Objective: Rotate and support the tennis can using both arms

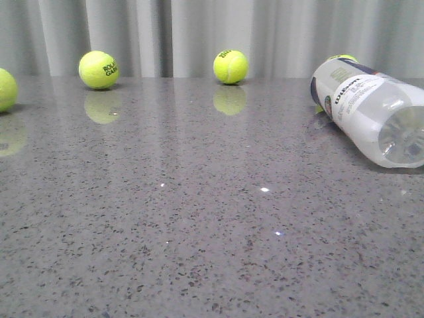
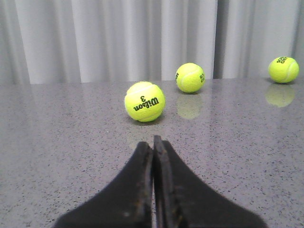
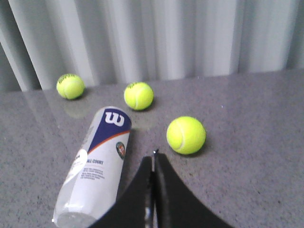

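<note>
Item: tennis can [image 1: 371, 109]. Lies on its side at the right of the grey speckled table [image 1: 199, 232] in the front view, clear base toward the camera, far end angled back toward the curtain [image 1: 199, 33]. The right wrist view shows its navy-and-white label with an orange stripe. It appears empty, though the far end is hard to judge. Nothing touches it.

Task status: judged not begun. The can is neither upright nor supported; no arm shows in the front view. Reaching, gripping, rotating and bracing with both arms all remain.

Right gripper [image 3: 154, 159]: fingers pressed together with only a hairline seam between them, holding nothing. It hangs above the table with the can just beside its tips, not in contact. It will have to open widely before it can take the can.

Left gripper [image 2: 153, 145]: fingers likewise closed flat against each other, empty. The can is not in its view.

Surroundings: a Wilson-marked ball [image 2: 145, 101] sits on the table ahead of the left gripper, apart from it. A loose ball [image 3: 186, 135] rests near the can's labelled end on the right arm's side. Two balls [image 1: 99, 69] [image 1: 230, 66] stand by the curtain at the back, a third [image 1: 5, 89] at the left edge, and one peeks out behind the can [image 1: 343, 58].
</note>
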Tool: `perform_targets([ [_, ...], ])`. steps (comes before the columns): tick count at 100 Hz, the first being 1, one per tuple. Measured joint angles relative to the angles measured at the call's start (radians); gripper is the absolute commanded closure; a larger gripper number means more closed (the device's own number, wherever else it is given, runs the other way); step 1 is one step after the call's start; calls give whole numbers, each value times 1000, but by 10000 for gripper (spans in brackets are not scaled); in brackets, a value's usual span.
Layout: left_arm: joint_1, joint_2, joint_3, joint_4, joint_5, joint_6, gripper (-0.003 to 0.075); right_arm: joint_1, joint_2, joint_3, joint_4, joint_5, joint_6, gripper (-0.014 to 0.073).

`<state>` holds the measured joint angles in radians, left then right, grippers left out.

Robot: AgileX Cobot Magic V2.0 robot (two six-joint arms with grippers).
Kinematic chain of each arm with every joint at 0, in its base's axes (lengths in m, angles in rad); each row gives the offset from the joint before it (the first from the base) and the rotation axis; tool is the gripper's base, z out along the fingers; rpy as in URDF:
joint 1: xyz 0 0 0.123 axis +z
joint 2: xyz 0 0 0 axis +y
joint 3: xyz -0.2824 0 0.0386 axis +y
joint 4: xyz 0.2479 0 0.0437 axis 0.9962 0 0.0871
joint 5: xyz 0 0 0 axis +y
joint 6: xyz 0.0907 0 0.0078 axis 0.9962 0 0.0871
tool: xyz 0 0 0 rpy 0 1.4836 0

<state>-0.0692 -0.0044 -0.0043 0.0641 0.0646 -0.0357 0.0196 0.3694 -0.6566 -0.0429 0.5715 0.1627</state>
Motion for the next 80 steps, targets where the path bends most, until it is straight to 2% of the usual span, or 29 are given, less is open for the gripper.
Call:
perform_targets([
  [21,0,0,0,0,0,0,741,0,253,-213,0,220,0,664],
  [50,0,0,0,0,0,0,741,0,419,-255,0,265,0,637],
  [55,0,0,0,0,0,0,741,0,427,-255,0,271,-2,588],
  [62,0,0,0,0,0,0,741,0,433,-255,0,289,-8,475],
  [69,0,0,0,0,0,0,741,0,440,-255,0,314,-11,316],
  [80,0,0,0,0,0,0,741,0,442,-255,0,341,-13,14],
])
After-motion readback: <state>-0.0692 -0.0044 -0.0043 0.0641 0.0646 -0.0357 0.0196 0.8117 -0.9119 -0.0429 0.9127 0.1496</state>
